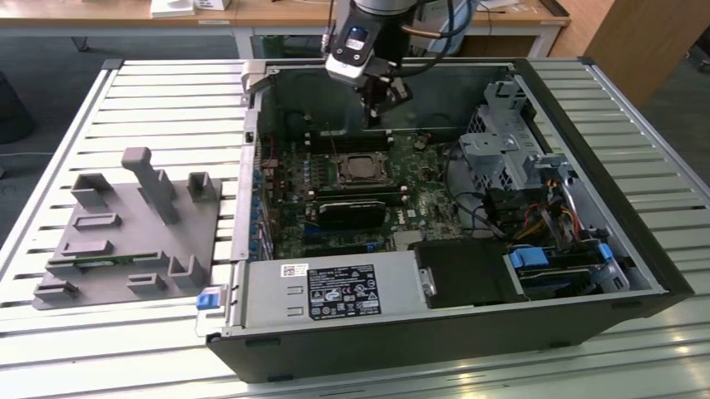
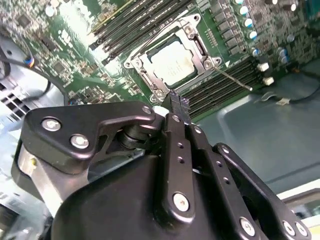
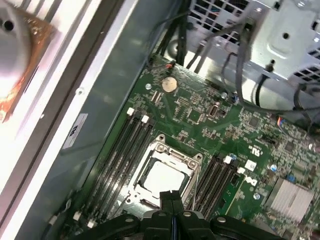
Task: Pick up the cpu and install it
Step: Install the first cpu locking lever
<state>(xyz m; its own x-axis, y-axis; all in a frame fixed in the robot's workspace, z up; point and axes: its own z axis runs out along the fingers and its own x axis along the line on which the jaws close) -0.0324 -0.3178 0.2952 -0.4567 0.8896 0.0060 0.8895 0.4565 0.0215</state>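
Cpu (image 2: 172, 62) top: silvery-grey, pale, plain; sits in a shiny metal socket frame (image 2: 192, 27). Motherboard (image 3: 200, 117): green w/ fine pale traces, black RAM slots (image 3: 120, 150) w/ white end clips. Gripper (image 2: 178, 105): matte black, silver screw heads. PC case (image 1: 621, 208): black outside, grey metal inside. Fixture tray (image 1: 122, 241): plain grey. Table (image 1: 166, 108): silver-white slats, striped. PSU (image 1: 332, 291): grey w/ black label.

An open computer case (image 1: 621, 216) lies on a slatted metal worktop (image 1: 166, 100). The gripper (image 1: 381, 110) hangs inside it above the green motherboard (image 1: 332, 208), over the cpu (image 1: 357, 172) seated in its socket. A grey fixture tray (image 1: 122, 241) sits toward the exterior view's left.
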